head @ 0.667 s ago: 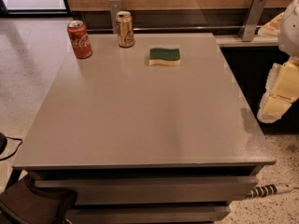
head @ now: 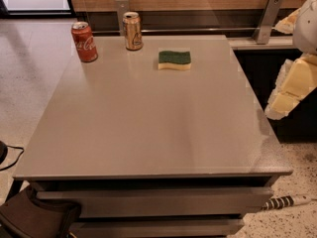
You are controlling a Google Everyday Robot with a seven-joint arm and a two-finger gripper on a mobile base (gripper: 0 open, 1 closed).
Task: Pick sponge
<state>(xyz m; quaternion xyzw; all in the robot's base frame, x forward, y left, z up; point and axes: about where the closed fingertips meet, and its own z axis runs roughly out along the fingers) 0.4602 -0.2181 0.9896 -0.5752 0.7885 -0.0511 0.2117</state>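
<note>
The sponge (head: 174, 60) lies flat on the far part of the grey table (head: 148, 128), right of centre, its dark green top over pale yellow foam. My gripper (head: 285, 95) shows as cream-coloured parts at the right edge of the view, off the table's right side. It is well to the right of the sponge and nearer to me, and it touches nothing.
A red cola can (head: 84, 41) stands at the table's far left. A gold can (head: 132, 30) stands beside it, left of the sponge. A wooden wall with metal brackets (head: 267, 19) runs behind. A dark bag (head: 34, 217) lies on the floor at lower left.
The gripper at the right edge has shifted slightly up and left. The sponge and both cans have not moved.
</note>
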